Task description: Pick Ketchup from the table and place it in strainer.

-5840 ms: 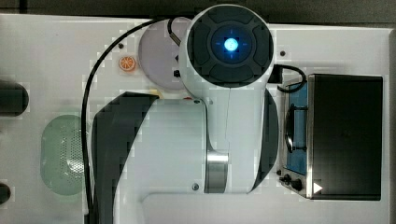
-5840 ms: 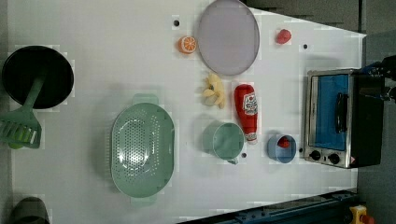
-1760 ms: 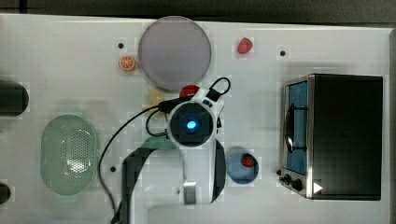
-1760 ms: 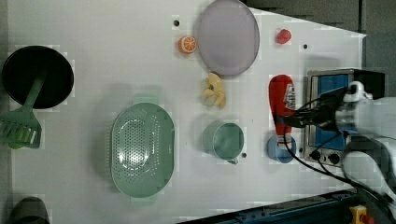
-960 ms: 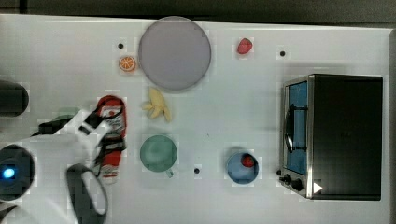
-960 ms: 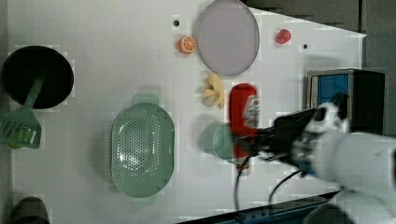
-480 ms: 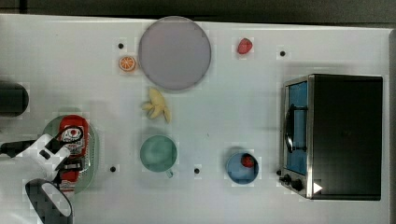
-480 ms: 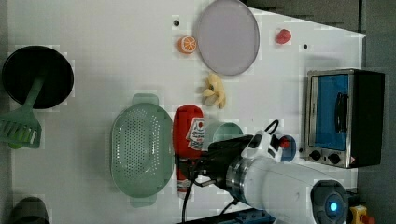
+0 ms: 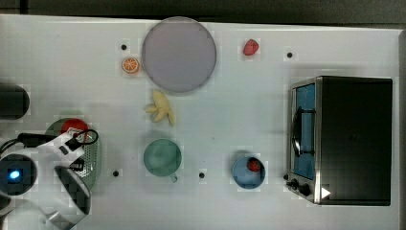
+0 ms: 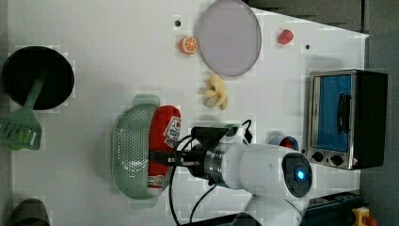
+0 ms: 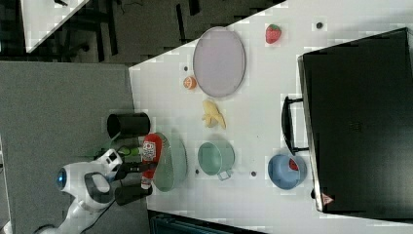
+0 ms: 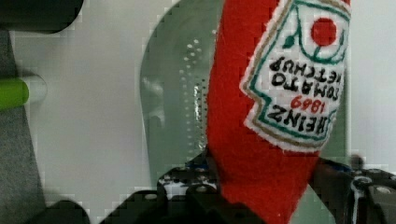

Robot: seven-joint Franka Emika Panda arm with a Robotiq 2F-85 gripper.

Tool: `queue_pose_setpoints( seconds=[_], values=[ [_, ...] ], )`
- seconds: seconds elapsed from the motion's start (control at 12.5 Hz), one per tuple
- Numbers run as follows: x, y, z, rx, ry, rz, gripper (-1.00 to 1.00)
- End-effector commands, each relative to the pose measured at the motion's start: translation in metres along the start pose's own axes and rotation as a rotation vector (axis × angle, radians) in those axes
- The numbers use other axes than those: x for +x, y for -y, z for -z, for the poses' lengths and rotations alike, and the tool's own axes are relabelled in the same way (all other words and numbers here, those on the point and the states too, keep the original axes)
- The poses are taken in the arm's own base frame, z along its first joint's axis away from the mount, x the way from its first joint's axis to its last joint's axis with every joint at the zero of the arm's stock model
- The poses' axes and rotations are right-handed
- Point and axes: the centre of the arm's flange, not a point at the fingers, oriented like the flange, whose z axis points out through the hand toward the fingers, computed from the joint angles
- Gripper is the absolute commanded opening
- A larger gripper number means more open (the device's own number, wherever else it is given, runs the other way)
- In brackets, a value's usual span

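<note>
Ketchup (image 10: 163, 141): red bottle, white label, held lengthwise over the strainer (image 10: 129, 150), along the strainer's side toward the left view's right. In the wrist view the Ketchup (image 12: 261, 116) hangs in front of the strainer's perforated centre (image 12: 182, 98); whether it touches the basket cannot be told.

Gripper (image 10: 157, 159): fingers clenched on the Ketchup's lower body, one on each side, seen dark at the bottle's base in the wrist view (image 12: 261, 196). The white arm (image 10: 263, 169) reaches in from the left view's lower right.

Strainer: pale mint oval, near the top view's left edge (image 9: 91, 158), partly under the arm.

Other items on the white desk (image 9: 239, 120):
- mug (image 9: 163, 157), green, near the middle, apart from the strainer
- blue bowl (image 9: 248, 172) holding a small red item, beside the oven
- toaster oven (image 9: 342, 139), black, at the top view's right
- round grey plate (image 9: 178, 54), orange slice (image 9: 130, 65) just beside it
- banana (image 9: 160, 109), between plate and mug
- strawberry (image 9: 250, 47), near the far edge
- black pan (image 10: 37, 77) and green spatula (image 10: 21, 127), at the left view's left
</note>
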Motion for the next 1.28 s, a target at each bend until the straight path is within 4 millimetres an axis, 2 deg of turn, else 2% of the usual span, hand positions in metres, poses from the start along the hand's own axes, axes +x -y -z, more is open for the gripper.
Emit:
queue_pose_setpoints(
  seconds=[0.08,0.24,0.32,0.4,0.56,0.72,0.88,1.12,1.28],
  values=[
    [0.008,-0.001,-0.013,0.048,-0.001,-0.078,0.27],
    [0.011,-0.005,-0.031,0.055,0.007,-0.059,0.68],
    [0.010,-0.003,-0.032,0.063,-0.002,-0.043,0.90],
    [0.012,-0.002,-0.029,0.067,-0.013,-0.041,1.00],
    [0.021,0.000,-0.005,0.060,-0.057,-0.060,1.00],
    [0.033,-0.002,0.035,0.013,-0.102,-0.119,1.00],
    [0.046,-0.013,0.082,-0.080,-0.124,-0.152,1.00],
    [0.067,-0.046,0.158,-0.201,-0.129,-0.257,1.00],
    [0.085,-0.076,0.210,-0.199,-0.119,-0.366,1.00]
  ],
)
